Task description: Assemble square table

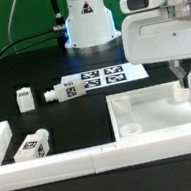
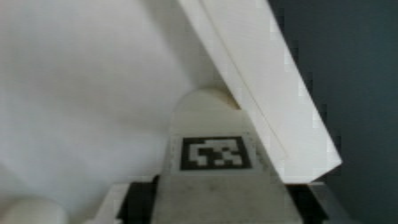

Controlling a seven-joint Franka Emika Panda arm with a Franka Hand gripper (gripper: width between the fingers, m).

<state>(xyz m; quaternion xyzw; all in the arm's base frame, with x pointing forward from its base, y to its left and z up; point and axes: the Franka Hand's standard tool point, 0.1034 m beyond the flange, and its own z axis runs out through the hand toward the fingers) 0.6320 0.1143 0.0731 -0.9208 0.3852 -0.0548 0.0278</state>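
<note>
End effector (image 2: 215,196) clamped on one tagged leg (image 2: 217,150) against the square table slab (image 1: 152,109); next, likely release and regrasp the leg.

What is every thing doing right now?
Two-finger gripper: shut on one leg.
White plastic square slab: flat, rim up.
Held short white tagged leg: upright, beside slab's rim.
Second leg: lying down beside marker board.
Third leg: lying down, alone.
Fourth leg: lying down near white wall.
</note>
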